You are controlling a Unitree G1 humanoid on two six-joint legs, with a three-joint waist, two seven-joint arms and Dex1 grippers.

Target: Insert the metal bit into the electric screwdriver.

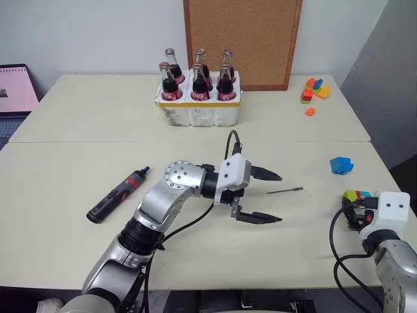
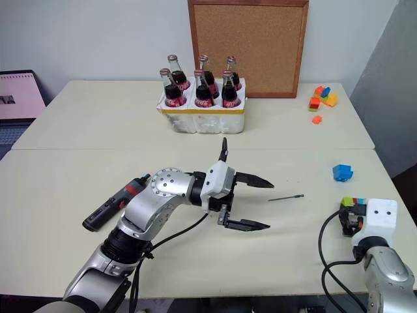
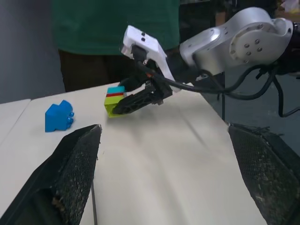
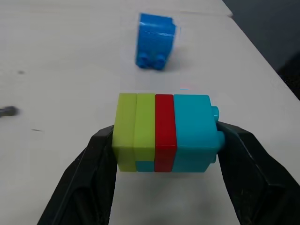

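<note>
The metal bit (image 1: 285, 191) is lying flat on the table (image 1: 78, 117), right of centre in the head view, pointing left to right; the left gripper (image 1: 266, 195) is hovering just left of it with its two black fingers spread wide, one above and one below the bit's near end, touching nothing; the electric screwdriver (image 1: 117, 195) is resting at the left of the frame, tilted, well apart from the bit; the right gripper (image 4: 166, 140) is sitting at the lower right, clamping a block stack (image 4: 166, 132) of green, red and teal; a blue block (image 1: 341, 165) is lying just above it; a bottle crate (image 1: 199, 98) is standing at top centre before a cork board (image 1: 242, 40); small coloured blocks (image 1: 315, 91) are lying at the upper right.
</note>
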